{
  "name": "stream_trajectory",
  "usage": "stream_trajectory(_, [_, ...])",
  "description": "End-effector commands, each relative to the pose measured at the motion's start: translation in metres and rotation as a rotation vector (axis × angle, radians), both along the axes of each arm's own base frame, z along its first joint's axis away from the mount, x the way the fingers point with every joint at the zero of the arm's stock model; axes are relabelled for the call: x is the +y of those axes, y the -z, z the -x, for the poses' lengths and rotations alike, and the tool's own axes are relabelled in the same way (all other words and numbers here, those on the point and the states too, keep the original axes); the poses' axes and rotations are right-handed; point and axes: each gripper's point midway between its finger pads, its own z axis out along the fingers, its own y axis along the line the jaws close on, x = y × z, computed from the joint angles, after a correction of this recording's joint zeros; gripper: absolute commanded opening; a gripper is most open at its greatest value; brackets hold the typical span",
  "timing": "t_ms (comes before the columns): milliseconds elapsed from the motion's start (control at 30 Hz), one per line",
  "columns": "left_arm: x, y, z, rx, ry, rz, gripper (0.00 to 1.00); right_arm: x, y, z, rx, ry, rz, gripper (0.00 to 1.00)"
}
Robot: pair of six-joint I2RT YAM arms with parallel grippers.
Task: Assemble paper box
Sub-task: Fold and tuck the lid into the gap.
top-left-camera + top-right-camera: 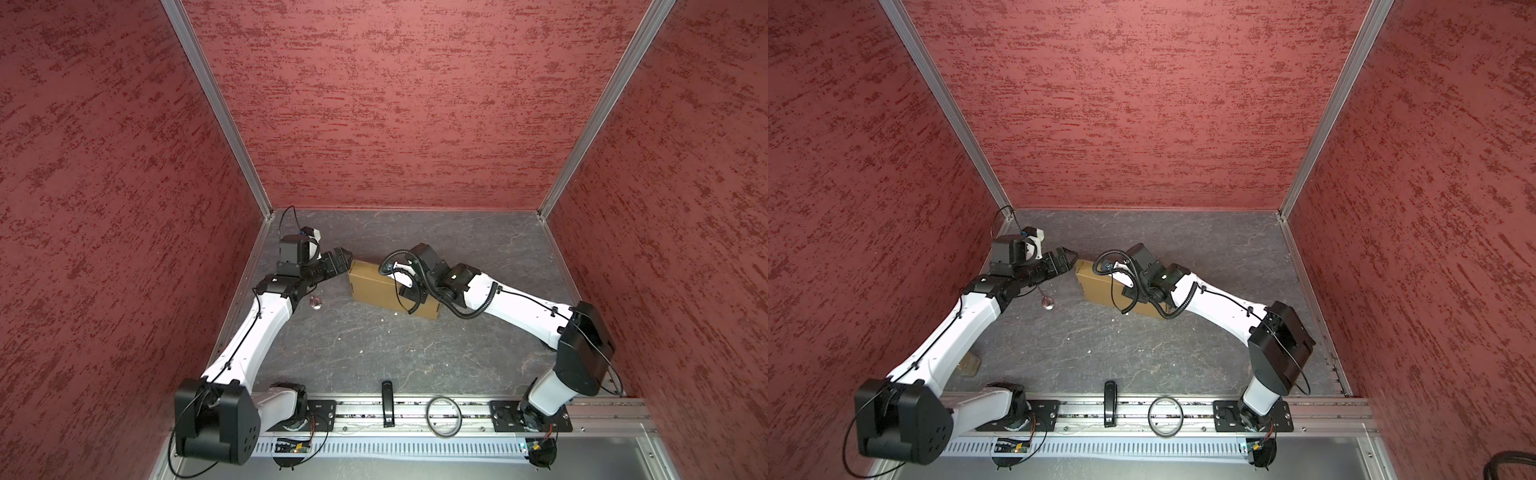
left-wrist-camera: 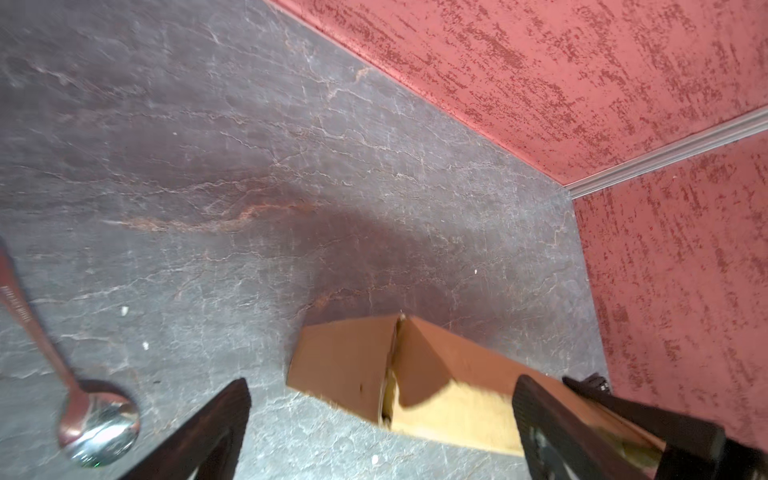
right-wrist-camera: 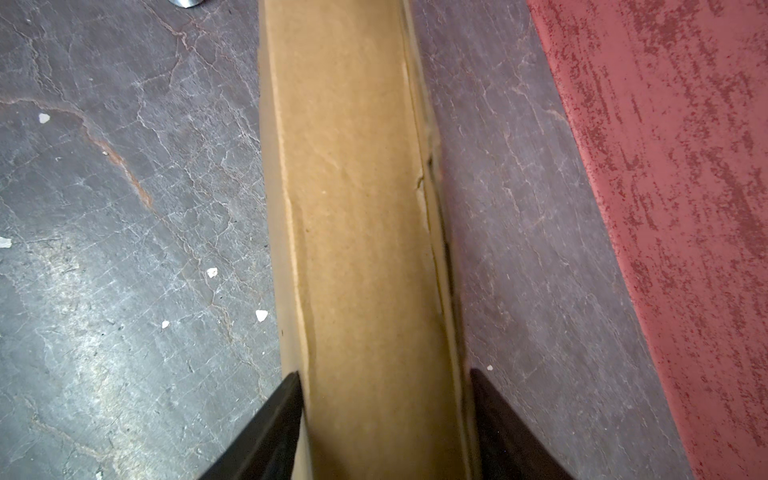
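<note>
**Folded box clamped by one claw, the other spread**

The paper box (image 1: 374,286) is seen folded into a shallow shape. It lies askew on the table (image 1: 415,353), mid-width and toward the far side. The right gripper (image 3: 384,374) is clamped across its narrow width. The left gripper (image 1: 347,261) is spread wide at the far-left corner, with nothing held. The cardboard is judged light, stiff at folds and easily dented, so it is best taken across folded edges. No print is seen on it. A stamp on the spoon (image 2: 97,419) handle cannot be read.
</note>
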Motion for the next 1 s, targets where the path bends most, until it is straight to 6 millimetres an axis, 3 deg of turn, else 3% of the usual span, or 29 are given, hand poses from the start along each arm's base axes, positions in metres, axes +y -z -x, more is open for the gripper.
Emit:
stream_trajectory(0, [-0.016, -0.007, -0.011, -0.020, 0.070, 0.075, 0.99, -0.003, 0.030, 0.015, 0.097, -0.015, 0.051, 0.62])
stream_trajectory(300, [-0.033, 0.012, -0.013, 0.014, 0.123, 0.084, 0.99, -0.001, 0.029, 0.012, 0.096, -0.014, 0.054, 0.62])
stream_trajectory(967, [-0.026, 0.050, -0.003, 0.069, 0.071, 0.056, 0.95, 0.001, 0.030, 0.009, 0.095, -0.008, 0.051, 0.64])
